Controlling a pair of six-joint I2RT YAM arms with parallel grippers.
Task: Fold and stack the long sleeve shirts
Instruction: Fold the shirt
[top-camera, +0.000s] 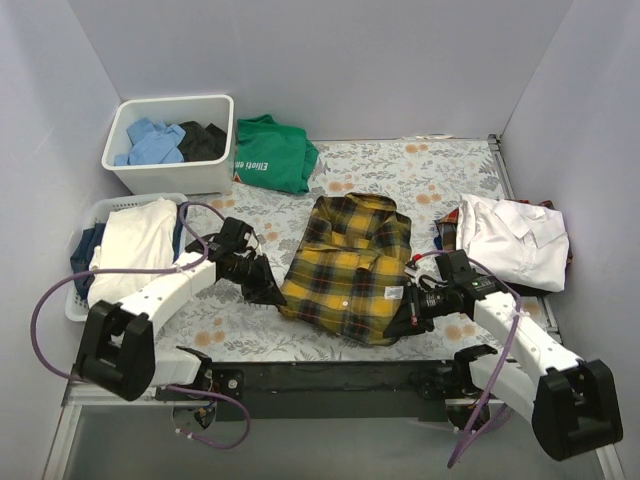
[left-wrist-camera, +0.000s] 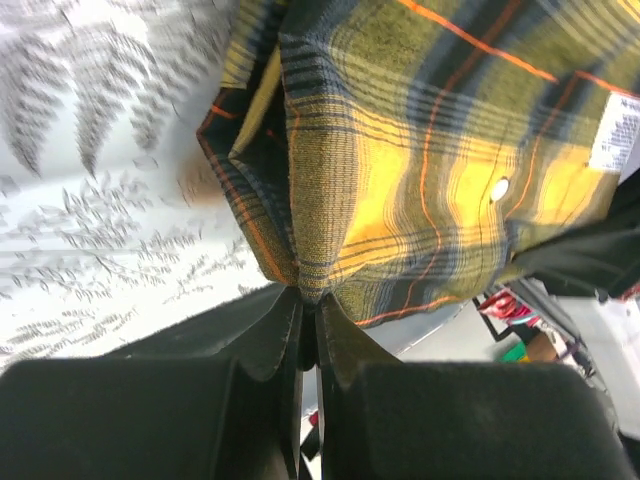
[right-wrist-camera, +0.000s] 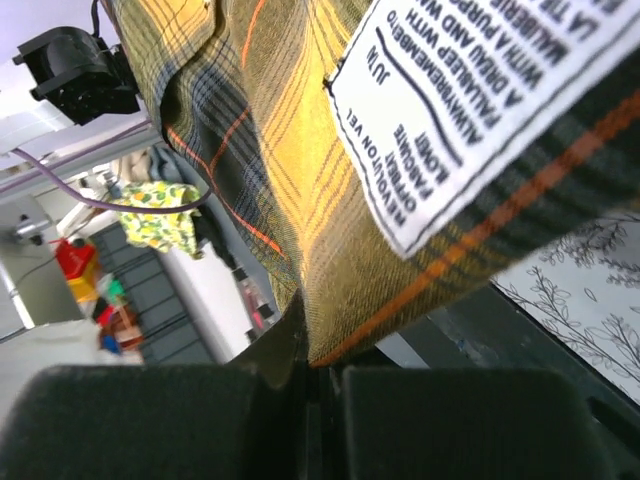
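The yellow-and-black plaid flannel shirt (top-camera: 350, 265) lies partly folded in the middle of the table. My left gripper (top-camera: 272, 292) is shut on its near left corner; the left wrist view shows the plaid cloth (left-wrist-camera: 400, 170) pinched at the fingertips (left-wrist-camera: 312, 300). My right gripper (top-camera: 402, 322) is shut on the near right hem, where the wrist view shows the cloth (right-wrist-camera: 300, 180) and its white care label (right-wrist-camera: 470, 110). The near edge is lifted off the table. A plain white shirt (top-camera: 515, 240) lies folded at the right.
A green T-shirt (top-camera: 272, 152) with white lettering lies at the back. A white bin (top-camera: 170, 175) with blue and dark clothes stands back left. A basket (top-camera: 88, 215) with white cloth (top-camera: 135, 245) sits at the left. The table has a floral cover (top-camera: 430, 165).
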